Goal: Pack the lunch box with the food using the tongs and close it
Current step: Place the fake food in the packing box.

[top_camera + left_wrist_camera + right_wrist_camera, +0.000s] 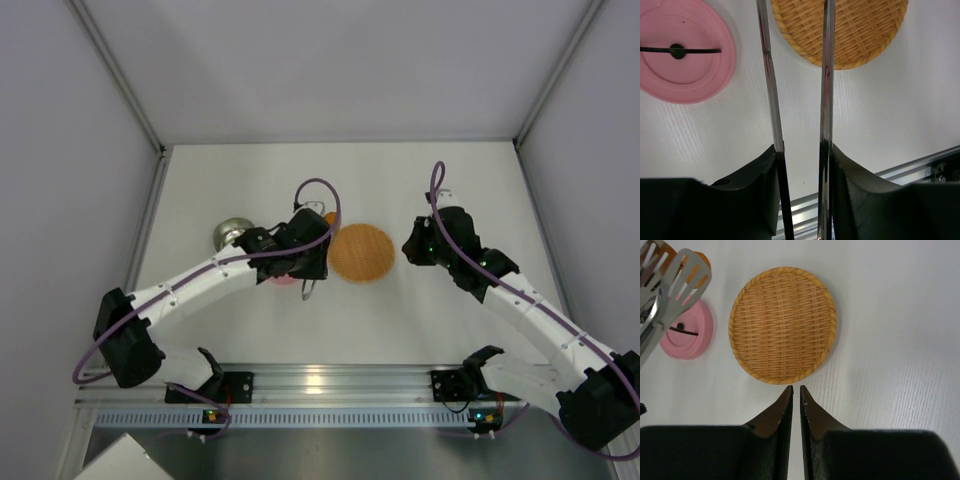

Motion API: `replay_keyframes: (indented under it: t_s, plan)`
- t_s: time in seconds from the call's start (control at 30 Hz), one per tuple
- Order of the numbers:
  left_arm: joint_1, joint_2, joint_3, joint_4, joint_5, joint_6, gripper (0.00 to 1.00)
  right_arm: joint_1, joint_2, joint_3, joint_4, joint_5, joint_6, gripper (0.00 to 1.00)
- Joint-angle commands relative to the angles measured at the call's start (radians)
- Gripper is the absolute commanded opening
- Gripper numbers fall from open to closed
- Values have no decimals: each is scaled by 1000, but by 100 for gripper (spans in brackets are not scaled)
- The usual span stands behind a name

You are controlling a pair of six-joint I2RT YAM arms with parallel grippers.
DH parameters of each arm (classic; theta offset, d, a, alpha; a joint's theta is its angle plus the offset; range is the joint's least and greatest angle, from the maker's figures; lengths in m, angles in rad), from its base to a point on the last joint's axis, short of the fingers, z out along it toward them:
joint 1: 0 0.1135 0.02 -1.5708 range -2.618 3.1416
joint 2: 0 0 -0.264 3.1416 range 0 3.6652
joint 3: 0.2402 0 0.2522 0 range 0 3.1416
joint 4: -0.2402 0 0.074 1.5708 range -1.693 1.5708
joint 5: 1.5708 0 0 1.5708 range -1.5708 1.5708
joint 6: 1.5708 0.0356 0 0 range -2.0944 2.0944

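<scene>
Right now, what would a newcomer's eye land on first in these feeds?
The orange woven plate mid-table stands out most, with the pink lid lying flat beside it. Next come the silver tongs, gripped in the left end effector, their slotted tips near the lid with an orange piece showing behind them.

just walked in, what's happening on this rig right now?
The left gripper holds the tongs, and an orange food piece shows at their tips, seemingly pinched. The pink lid lies on the table, off the lunch box tin, next to the woven plate, which looks bare. The right gripper is shut on nothing, near the plate's edge.
</scene>
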Motion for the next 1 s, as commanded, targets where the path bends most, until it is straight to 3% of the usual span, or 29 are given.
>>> replay_keyframes:
  t_s: [0.0, 0.57, 0.97]
  plan:
    - [42, -90, -37, -27, -25, 4, 42, 7, -4, 20, 15, -15, -5, 10]
    - [409, -438, -233, -211, -2, 29, 45, 7, 55, 17, 72, -62, 9, 9]
    - [551, -421, -311, -171, 20, 99, 46, 7, 73, -2, 95, -90, 1, 9]
